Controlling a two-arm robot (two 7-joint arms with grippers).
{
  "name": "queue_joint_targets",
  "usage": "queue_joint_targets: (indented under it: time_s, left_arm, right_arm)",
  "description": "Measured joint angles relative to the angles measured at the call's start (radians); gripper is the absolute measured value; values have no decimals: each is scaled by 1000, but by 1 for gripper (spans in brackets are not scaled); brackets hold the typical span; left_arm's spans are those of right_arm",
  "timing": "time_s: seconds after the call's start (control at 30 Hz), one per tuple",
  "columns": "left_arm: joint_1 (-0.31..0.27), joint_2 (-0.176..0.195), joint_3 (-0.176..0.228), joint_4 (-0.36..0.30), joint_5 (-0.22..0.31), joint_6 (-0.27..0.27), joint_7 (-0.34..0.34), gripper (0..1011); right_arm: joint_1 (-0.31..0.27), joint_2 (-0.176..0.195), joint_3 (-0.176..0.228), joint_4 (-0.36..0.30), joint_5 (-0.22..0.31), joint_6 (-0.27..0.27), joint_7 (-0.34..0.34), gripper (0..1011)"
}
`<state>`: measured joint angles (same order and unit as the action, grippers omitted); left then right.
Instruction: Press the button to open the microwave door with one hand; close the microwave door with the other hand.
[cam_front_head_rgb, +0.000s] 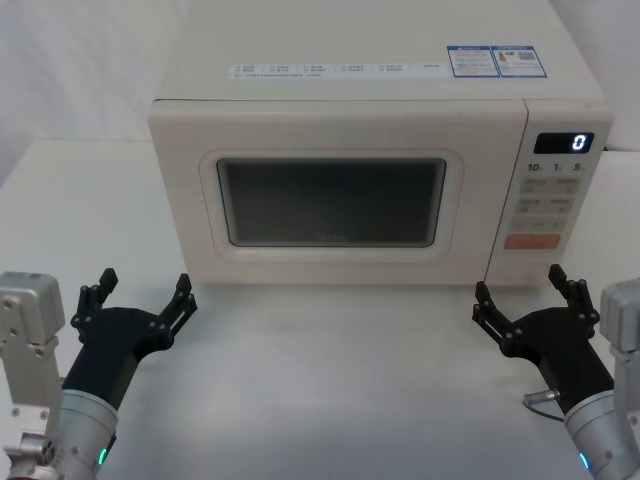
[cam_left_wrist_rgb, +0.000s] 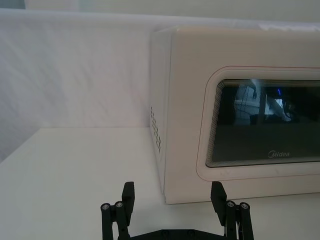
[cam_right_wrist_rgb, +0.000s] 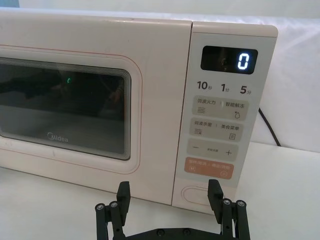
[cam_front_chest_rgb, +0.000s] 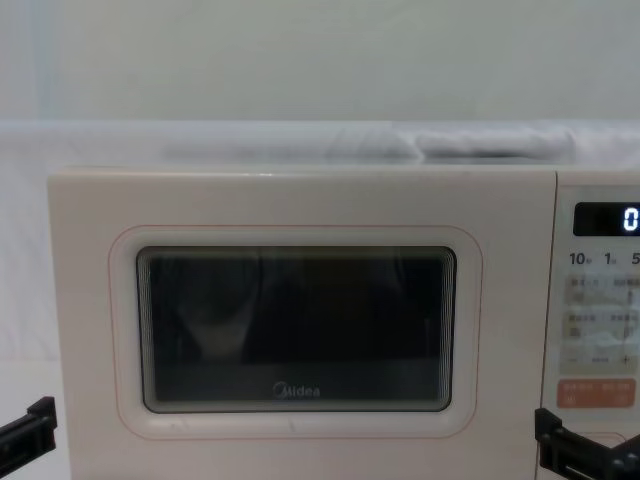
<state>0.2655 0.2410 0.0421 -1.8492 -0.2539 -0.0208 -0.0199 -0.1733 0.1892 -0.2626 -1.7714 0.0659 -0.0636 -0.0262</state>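
Right gripper (cam_right_wrist_rgb: 170, 192) hangs released just before the button (cam_right_wrist_rgb: 196, 194); left gripper (cam_front_head_rgb: 140, 295), also released, faces the shut door (cam_front_head_rgb: 330, 200).

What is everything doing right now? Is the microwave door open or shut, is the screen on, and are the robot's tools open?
microwave door: shut, flush with the front.
button: not pressed, nothing touching it.
display: lit, showing 0.
left tool: open, holding nothing, in front of the microwave's left corner.
right tool: open, holding nothing, in front of the control panel.
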Motion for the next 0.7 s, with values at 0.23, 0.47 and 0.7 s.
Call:
queue_joint_targets:
  time_s: [0.23, 0.47, 0.7]
  left_arm:
    - [0, 0, 0, 0, 0, 0, 0, 1001]
    - [0, 0, 0, 0, 0, 0, 0, 1001]
    - [0, 0, 0, 0, 0, 0, 0, 1001]
  right_arm:
    - [0, 0, 0, 0, 0, 0, 0, 1002]
    - [0, 0, 0, 0, 0, 0, 0, 1002]
    - [0, 0, 0, 0, 0, 0, 0, 1002]
